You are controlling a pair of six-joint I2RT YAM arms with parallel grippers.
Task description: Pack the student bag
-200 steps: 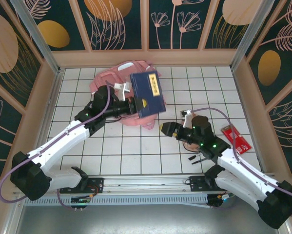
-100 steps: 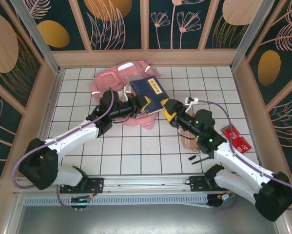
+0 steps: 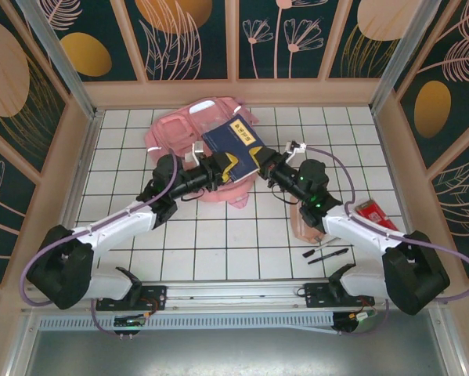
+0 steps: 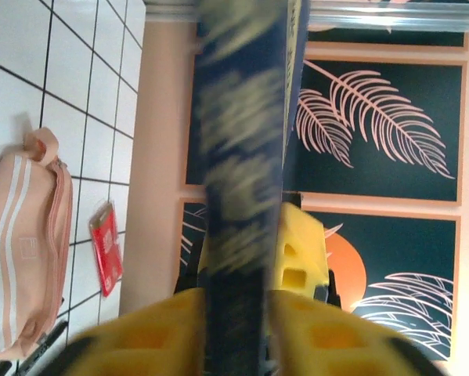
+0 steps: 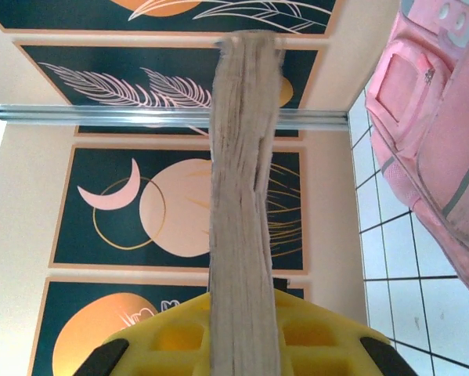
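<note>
Right pincer clamps the notebook as left pincer opens around it; the student bag looks limp, best held by its rim.

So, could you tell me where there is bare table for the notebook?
The tiles are bare at near centre and in the far right corner beyond the right hand. It is crowded around the student bag and by the pouch, pens and red packet.

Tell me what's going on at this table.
The right arm holds the dark blue notebook, raised off the table by the pink student bag. The right gripper is shut on it and the left gripper, opposite, is opening around it. It is not yet in the bag. A peach pouch lies on the table.
</note>
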